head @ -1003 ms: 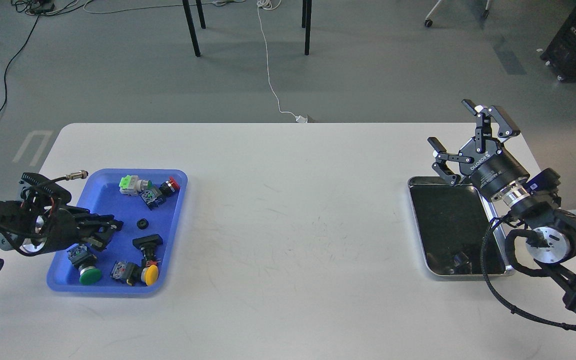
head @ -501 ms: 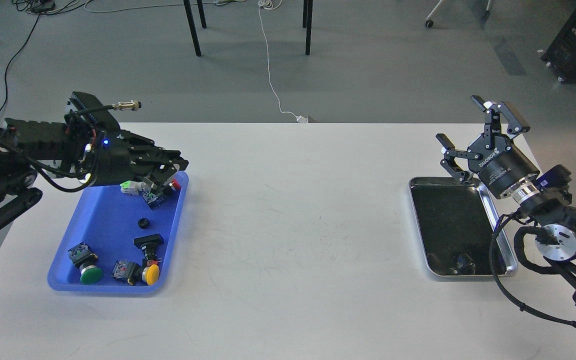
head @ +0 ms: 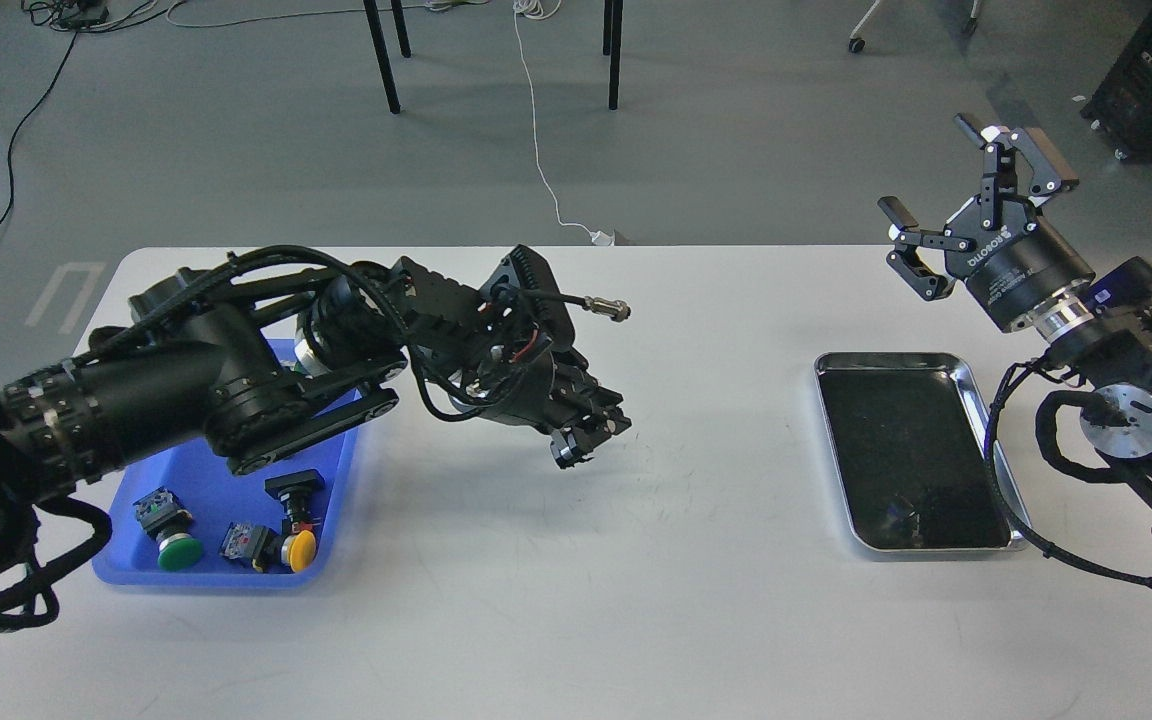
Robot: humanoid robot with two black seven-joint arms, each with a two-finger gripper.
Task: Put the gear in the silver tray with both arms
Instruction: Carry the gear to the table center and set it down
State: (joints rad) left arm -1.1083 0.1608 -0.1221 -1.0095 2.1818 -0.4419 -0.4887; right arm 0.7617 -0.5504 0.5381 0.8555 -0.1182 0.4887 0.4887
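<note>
The silver tray point(head: 886, 358) lies on the right side of the white table, with only dark reflections in its bottom. My right gripper point(head: 926, 165) is open and empty, raised above and behind the tray's far end. My left arm reaches from the left across the blue tray point(head: 226, 578) to the table's middle. My left gripper point(head: 591, 438) hangs there, pointing down and to the right, small and dark. I cannot tell whether its fingers are shut or hold anything. No gear shows in this view, and the arm hides the middle of the blue tray.
The blue tray holds several push-button switches, among them a green one point(head: 179, 550), a yellow one point(head: 301, 548) and a black one point(head: 294, 484). Bare white table point(head: 716, 430) lies between my left gripper and the silver tray. Chair legs and cables stand on the floor beyond.
My left arm has swung from over the blue tray to the right, out over the table's middle. My right gripper has risen and moved back, still open.
</note>
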